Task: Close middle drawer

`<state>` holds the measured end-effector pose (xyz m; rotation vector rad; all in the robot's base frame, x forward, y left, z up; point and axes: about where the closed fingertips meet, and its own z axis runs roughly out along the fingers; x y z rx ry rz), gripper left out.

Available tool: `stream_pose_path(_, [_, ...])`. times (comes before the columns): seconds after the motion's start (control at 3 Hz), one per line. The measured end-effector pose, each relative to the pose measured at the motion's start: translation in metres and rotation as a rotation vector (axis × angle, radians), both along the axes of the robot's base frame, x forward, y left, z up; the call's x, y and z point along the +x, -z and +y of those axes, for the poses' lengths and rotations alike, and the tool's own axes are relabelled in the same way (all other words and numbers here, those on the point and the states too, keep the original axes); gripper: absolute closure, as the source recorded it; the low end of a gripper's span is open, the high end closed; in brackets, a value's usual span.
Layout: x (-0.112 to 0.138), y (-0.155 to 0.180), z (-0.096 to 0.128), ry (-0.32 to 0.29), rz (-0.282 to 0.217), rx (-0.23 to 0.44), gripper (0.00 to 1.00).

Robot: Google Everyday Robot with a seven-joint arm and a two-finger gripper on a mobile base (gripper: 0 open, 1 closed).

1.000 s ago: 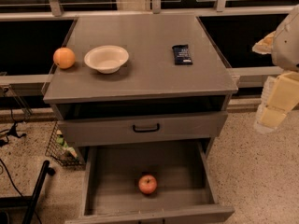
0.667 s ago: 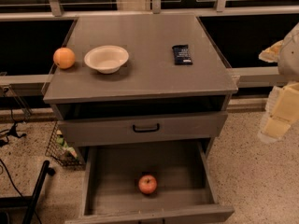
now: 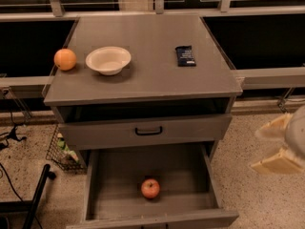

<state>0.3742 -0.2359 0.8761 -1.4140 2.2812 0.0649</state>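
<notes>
Note one change only: the claw [image 3: 280,149] stands lower at the right edge of the view than it did a second ago. It was then level with the top of the counter [image 3: 152,75]. It is now level with the front of the middle drawer [image 3: 147,131] and somewhat below it, well apart from the cabinet, and the frame edge cuts off more of it.
</notes>
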Motion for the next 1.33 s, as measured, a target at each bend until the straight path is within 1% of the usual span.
stream_pose_path(0.33, [-0.013, 0.048, -0.001, 0.024, -0.022, 0.105, 0.72])
stream_pose_path(0.67, [-0.012, 0.048, 0.001, 0.021, -0.033, 0.112, 0.95])
stream_pose_path(1.0, [-0.012, 0.047, 0.001, 0.021, -0.032, 0.110, 1.00])
stream_pose_path(1.33, [-0.021, 0.060, 0.006, 0.000, -0.005, 0.112, 1.00])
